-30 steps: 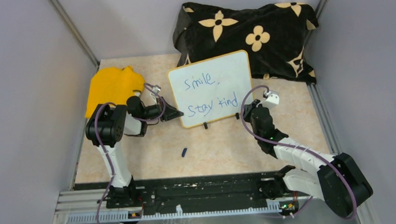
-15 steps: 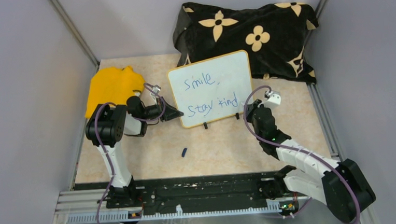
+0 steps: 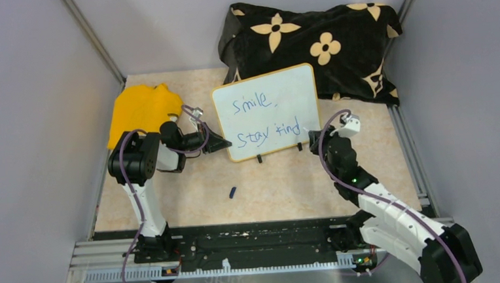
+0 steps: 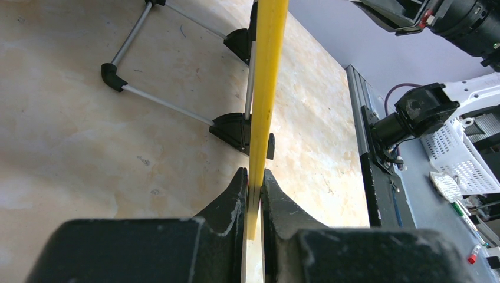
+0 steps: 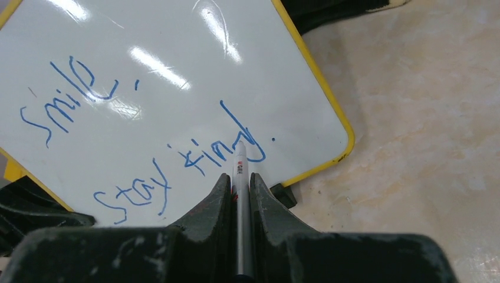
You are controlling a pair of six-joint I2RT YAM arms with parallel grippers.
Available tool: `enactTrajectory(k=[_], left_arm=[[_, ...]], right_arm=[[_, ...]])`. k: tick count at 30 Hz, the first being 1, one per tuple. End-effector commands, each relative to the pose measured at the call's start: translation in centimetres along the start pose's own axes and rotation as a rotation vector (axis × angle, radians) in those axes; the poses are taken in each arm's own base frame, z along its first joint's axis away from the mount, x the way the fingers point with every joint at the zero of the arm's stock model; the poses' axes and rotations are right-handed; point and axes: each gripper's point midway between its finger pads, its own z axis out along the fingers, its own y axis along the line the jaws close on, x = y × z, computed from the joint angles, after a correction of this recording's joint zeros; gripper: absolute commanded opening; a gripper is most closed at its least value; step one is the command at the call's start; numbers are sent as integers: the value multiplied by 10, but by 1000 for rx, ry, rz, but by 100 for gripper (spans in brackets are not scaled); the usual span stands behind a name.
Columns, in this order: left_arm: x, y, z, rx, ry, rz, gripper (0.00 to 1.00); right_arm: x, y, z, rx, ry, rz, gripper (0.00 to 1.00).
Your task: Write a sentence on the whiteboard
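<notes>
Right now we see the small white rectangular whiteboard w/ thin yellow rim (image 3: pixel 266 111) standing on black feet mid-table, tilted back, just in front of the black cloth w/ cream flowers (image 3: pixel 320 39). The blue handwritten sentence (image 3: pixel 266 119), "Smile, Stay kind", runs across it in two lines. We find the left gripper (image 4: pixel 253 180) pinching the board's left edge, one finger pressed on each side of the rim. The right gripper (image 5: pixel 239 180) is clamped on a slim white marker pen (image 5: pixel 239 162), tip at the "d" of "kind", nr the board's bottom right corner. A crumpled orange-yellow cloth (image 3: pixel 140 109) lies behind the left arm. A small dark blue piece (image 3: pixel 233 193) sits on the beige marbled tabletop (image 3: pixel 270 186), well apart from the board.
</notes>
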Motion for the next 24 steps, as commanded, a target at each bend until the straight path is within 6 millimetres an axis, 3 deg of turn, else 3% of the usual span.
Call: enactTrajectory(k=[1, 16, 24], left_arm=[[11, 11, 2, -48, 14, -77, 0], [12, 13, 2, -49, 26, -78, 0], [13, 17, 0, -67, 48, -67, 0]], right_arm=[[-30, 19, -9, -55, -46, 36, 0], [-36, 29, -60, -187, 39, -65, 0], [-37, 22, -70, -185, 34, -113, 0]])
